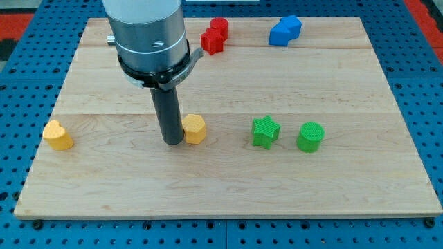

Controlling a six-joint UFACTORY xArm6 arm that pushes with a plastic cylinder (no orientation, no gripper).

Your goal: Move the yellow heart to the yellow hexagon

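Heart (pixel 57 135) at desk (pixel 228 194) far left. Hexagon (pixel 195 128) centre-left, my tip (pixel 172 142) just beside its left. Star (pixel 265 131) then cylinder (pixel 311 137) to right. Four more blocks (pixel 215 36) (pixel 284 30) near top edge.

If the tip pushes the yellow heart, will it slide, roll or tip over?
The yellow heart will probably slide: it looks squat and rests flat on the smooth wooden board. Its lobed outline may make it turn if pushed off-centre. My tip is now beside the yellow hexagon.

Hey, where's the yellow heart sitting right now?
The yellow heart sits near the board's left edge in the camera view, well left of my tip, which is right beside the yellow hexagon.
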